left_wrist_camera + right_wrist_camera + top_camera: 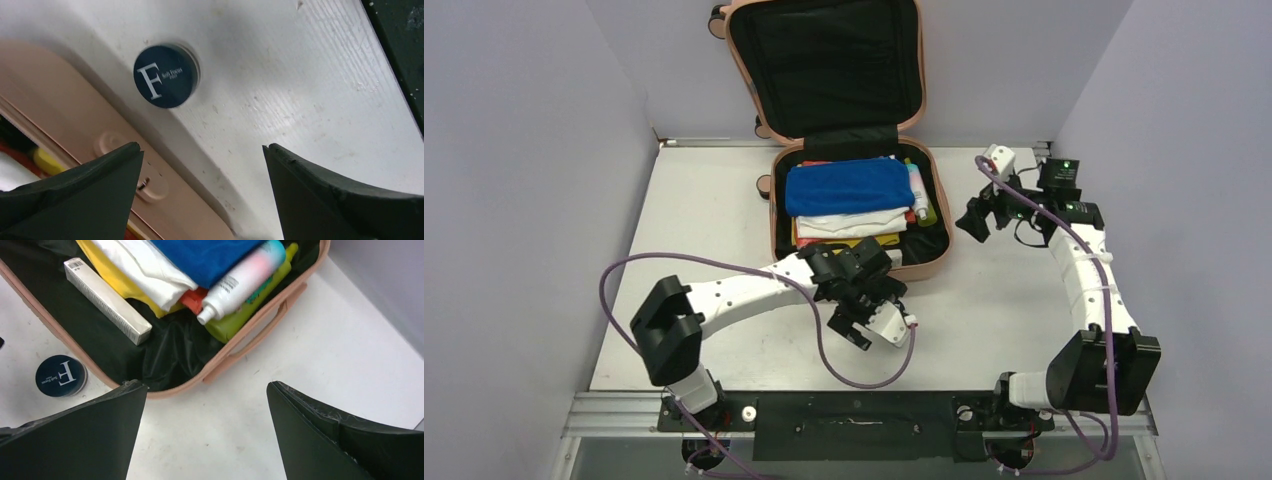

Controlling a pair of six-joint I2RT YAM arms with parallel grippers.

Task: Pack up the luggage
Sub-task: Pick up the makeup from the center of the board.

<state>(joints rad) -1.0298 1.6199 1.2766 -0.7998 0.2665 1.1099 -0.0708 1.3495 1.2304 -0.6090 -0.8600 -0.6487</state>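
1. The pink luggage (839,65) lies open at the back of the table (300,100), with a blue towel (849,185), folded clothes (849,225), two bottles (245,282) and a long white box (107,300) inside
2. A round dark tin (165,75) with a white F sits on the table just beside the luggage's near wall; it looks like the next thing to pack
3. The left gripper (201,147) hangs near the tin, spread wide and holding nothing; line it up so the tin is between the fingers, go down, then squeeze its sides
4. Lift it over the wall and set it in the bare black corner by the box
5. The right gripper (207,385) is spread wide and empty too, beside the luggage's right side
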